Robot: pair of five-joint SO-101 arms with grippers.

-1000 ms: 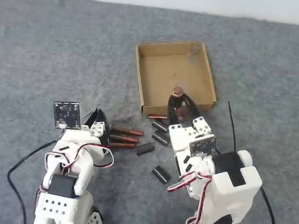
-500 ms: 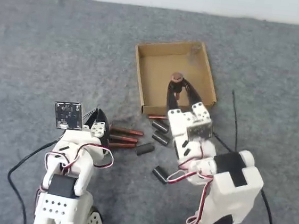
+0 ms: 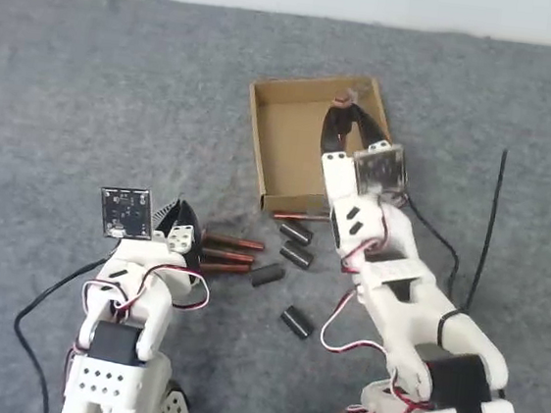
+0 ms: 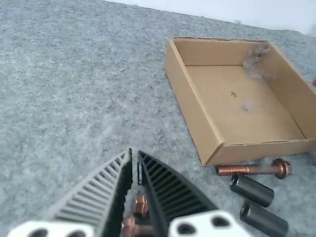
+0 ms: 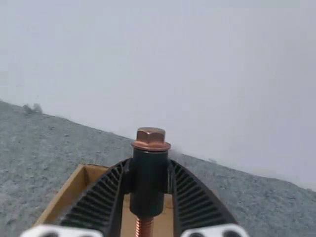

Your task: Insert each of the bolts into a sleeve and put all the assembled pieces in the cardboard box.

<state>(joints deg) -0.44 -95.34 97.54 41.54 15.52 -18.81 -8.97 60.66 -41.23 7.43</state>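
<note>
- While the right gripper (image 5: 148, 170) hangs over the far right corner of the cardboard box (image 3: 257, 153), its fingers are closed snugly on a black sleeve (image 5: 148, 185) held upright.
- A copper bolt (image 5: 150, 138) runs through that sleeve, with its hex head on top and its threaded end poking out below.
- The box is open-topped and sits on the grey surface (image 3: 91, 88) toward the far edge.
- The left gripper (image 4: 134, 155) is low over the surface, nearer the near edge and to the left of the box. Its fingers are drawn together to a thin slit and hold nothing.
- Three loose bolts (image 3: 231, 255) lie side by side just beside the left gripper, on the box side.
- A fourth bolt (image 4: 253, 169) lies along the outside of the box's near wall.
- Four loose sleeves (image 3: 296, 255) are scattered on the surface between the box and the near edge. Two are close to the fourth bolt, and the others lie farther toward the arms.
</note>
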